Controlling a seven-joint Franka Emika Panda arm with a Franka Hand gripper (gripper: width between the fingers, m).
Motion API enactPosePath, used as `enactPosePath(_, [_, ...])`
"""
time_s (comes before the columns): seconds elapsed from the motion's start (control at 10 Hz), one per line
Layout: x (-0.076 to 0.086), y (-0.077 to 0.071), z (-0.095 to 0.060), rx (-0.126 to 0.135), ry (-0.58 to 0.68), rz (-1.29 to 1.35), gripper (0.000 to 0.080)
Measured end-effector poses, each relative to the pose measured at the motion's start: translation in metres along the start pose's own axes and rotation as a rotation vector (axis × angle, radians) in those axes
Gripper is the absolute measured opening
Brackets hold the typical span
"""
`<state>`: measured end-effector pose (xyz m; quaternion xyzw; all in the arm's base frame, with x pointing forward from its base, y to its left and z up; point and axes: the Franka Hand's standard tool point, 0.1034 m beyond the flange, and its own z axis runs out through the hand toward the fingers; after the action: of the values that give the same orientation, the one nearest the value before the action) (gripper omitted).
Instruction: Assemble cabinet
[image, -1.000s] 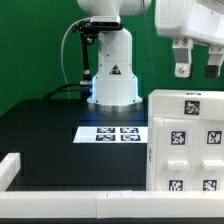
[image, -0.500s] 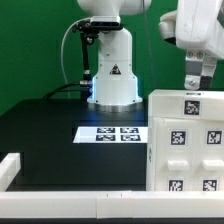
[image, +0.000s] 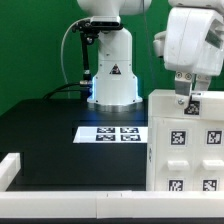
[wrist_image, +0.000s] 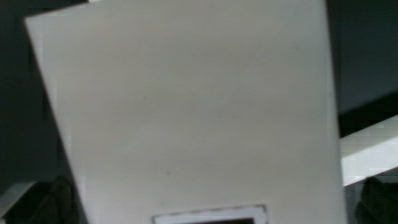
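Standing at the exterior view's right edge of the black surface (image: 50, 125): the cabinet (image: 186, 140), a white plastic box, upright, running out of frame at the right. Showing a matte white front face carrying black-and-white square tags in rows, plus one more tag just under its top edge. Hovering right over that top: the pincer (image: 186, 93), hanging from the glossy white wrist housing, one silver-grey finger reaching down to about the top edge; touching or just clear, impossible to tell. Spreading wide, jaws fully parted, gripping nothing. Filling nearly the whole wrist view: a plain pale grey-white panel of the cabinet (wrist_image: 187, 110), smooth and unmarked except for a dark rectangle with a white border peeking in at one edge, blurred. Lying flat on the surface just beside the cabinet, toward the exterior view's left: the marker board (image: 112, 133) with four square tags. Rising behind it: the robot base (image: 112, 70), white, bearing a warning triangle. Running along the near side: a low white rail (image: 60, 176).
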<state>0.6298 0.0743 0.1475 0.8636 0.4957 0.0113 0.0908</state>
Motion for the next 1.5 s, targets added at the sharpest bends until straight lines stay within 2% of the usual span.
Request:
enactPosePath(0.2, [-0.0008,0.0005,0.0003,0.001,0.0,0.052,0.0788])
enactPosePath(0.3, [-0.0007,0.0005,0.0003,0.0,0.0,0.143,0.063])
enactPosePath(0.4, [-0.0008,0.0011,-0.0002,0.0,0.001,0.231,0.0563])
enactPosePath(0.7, [-0.0001,0.0018,-0.0008,-0.002,0.004,0.493,0.0563])
enactPosePath(0.9, [0.0009,0.0025,-0.0005,-0.007,0.016,0.788,0.0563])
enactPosePath(1.1, [0.0002,0.0001,-0.0003,0.017,0.003,1.087,0.0563])
enactPosePath(1.2, [0.0005,-0.0001,0.0002,0.041,0.009,1.222,0.0563])
enactPosePath(1.5, [0.0009,-0.0003,0.0002,0.043,0.005,1.424,0.0563])
